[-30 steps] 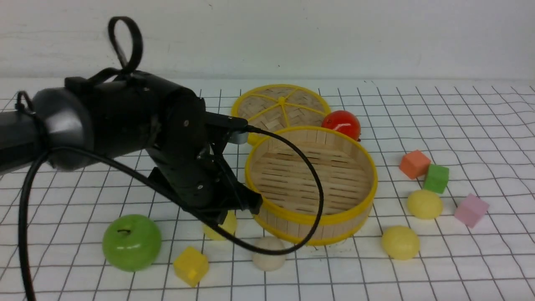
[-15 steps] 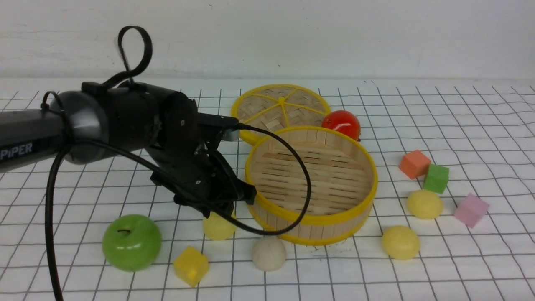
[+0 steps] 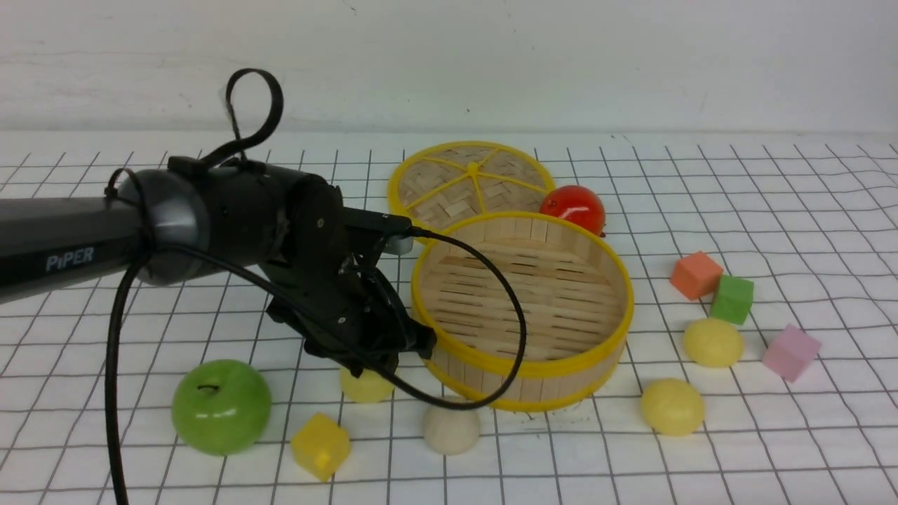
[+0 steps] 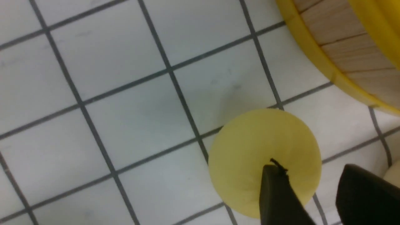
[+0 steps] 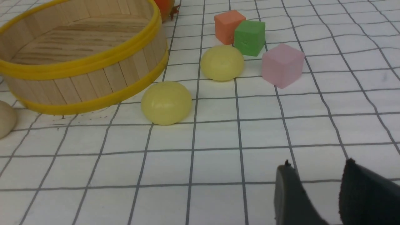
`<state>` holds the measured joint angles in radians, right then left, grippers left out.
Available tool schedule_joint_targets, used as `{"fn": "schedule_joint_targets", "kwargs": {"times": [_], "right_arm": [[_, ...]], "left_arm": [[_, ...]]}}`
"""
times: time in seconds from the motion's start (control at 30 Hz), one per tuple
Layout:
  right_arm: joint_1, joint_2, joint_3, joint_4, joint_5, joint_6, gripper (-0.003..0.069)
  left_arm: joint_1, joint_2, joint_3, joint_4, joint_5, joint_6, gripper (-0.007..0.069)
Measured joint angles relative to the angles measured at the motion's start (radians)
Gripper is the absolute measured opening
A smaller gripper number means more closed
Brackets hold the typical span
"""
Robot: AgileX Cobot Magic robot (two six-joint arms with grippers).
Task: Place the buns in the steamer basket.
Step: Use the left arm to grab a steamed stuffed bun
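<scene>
Apple (image 3: 221, 405): green, it stands on the desk (image 3: 807, 210) at the near left.
Yellow cube (image 3: 320, 445): just right of the apple, close to the near edge, resting tilted.
Left gripper (image 4: 311, 170): it hangs low, pointing down, just beside the left wall of the steamer basket (image 3: 523, 366); its two fingers are apart, and they clamp nothing.
First bun (image 3: 365, 386): pale yellow, on the desk under the left gripper; in the left wrist view one fingertip (image 4: 275, 184) lies over its top, and I cannot tell if it touches.
Second bun (image 3: 451, 429): off-white, on the desk just in front of the basket wall.
Steamer basket: upright in the middle of the desk; all four buns lie outside it.
Lid (image 3: 470, 179): flat behind the basket, with the red tomato (image 3: 573, 207) at its right.
Third bun (image 3: 672, 407): pale yellow, near the basket's right front.
Fourth bun (image 3: 713, 342): pale yellow, just in front of the green cube (image 3: 732, 299).
Other cubes: orange (image 3: 696, 275) touching the green one, pink (image 3: 791, 352) farther right.
Right gripper (image 5: 318, 164): seen only from its wrist camera, above bare desk, fingers apart and holding nothing.
</scene>
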<state>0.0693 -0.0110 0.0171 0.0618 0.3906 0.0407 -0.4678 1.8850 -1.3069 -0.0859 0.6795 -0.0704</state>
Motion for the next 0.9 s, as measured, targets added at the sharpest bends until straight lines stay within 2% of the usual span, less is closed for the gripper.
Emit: {"fn": "schedule_joint_targets", "kwargs": {"times": [0.3,0.73,0.8,0.9], "right_arm": [[0.000,0.000,0.000,0.000,0.000,0.000,0.0239],[0.000,0.000,0.000,0.000,0.000,0.000,0.0239],[0.000,0.000,0.000,0.000,0.000,0.000,0.0239],[0.000,0.000,0.000,0.000,0.000,0.000,0.0239]], "left_arm": [[0.000,-0.031,0.000,0.026,0.018,0.003,0.0244],[0.000,0.050,0.000,0.086,-0.065,0.003,0.0233],[0.000,0.050,-0.001,0.086,-0.068,0.003,0.0200],[0.000,0.050,-0.003,0.086,-0.073,0.003,0.0070]]}}
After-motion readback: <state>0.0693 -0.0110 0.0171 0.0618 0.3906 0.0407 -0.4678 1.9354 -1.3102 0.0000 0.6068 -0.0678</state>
